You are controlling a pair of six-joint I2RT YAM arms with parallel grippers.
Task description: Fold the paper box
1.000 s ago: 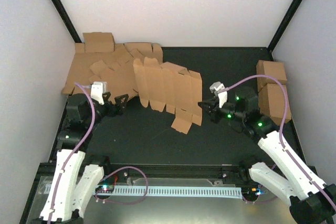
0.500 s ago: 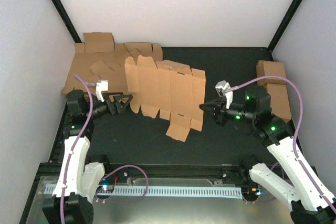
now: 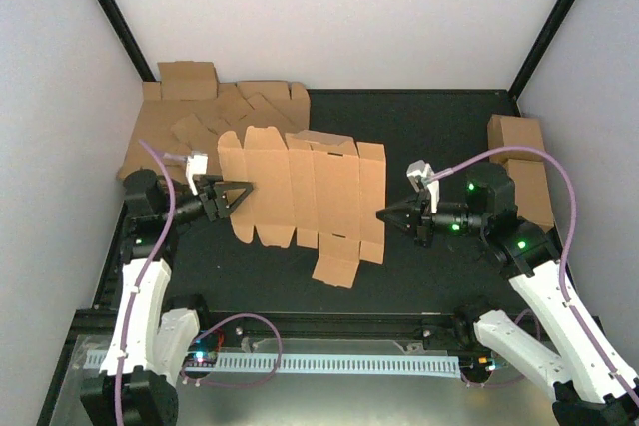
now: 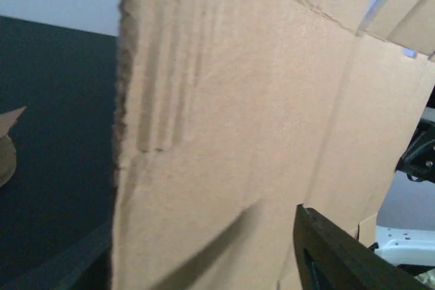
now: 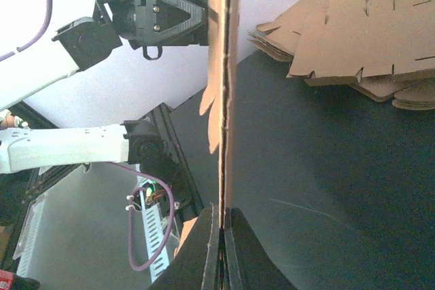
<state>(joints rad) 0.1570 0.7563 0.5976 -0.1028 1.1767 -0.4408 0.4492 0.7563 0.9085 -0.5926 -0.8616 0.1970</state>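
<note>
The paper box [image 3: 300, 192] is a flat brown die-cut sheet with flaps, held up off the black table between both arms. My right gripper [image 3: 382, 216] is shut on its right edge. In the right wrist view I see the sheet edge-on [image 5: 223, 100], pinched between the closed fingers [image 5: 204, 249]. My left gripper [image 3: 238, 193] is open at the sheet's left edge, with the edge between its spread jaws. In the left wrist view the sheet [image 4: 258, 113] fills the frame, and one dark finger [image 4: 333, 256] shows at the lower right, apart from the card.
A heap of overlapping cardboard sheets [image 3: 195, 132] lies at the back left, with a flat cardboard flap at its back. The heap also shows in the right wrist view [image 5: 367, 32]. Two cardboard cuboids [image 3: 516, 135] [image 3: 529, 192] stand by the right wall.
The sheet has shifted left and turned more face-up toward the camera. My left gripper has moved right onto its left edge. My right gripper keeps its hold and has moved slightly up.
</note>
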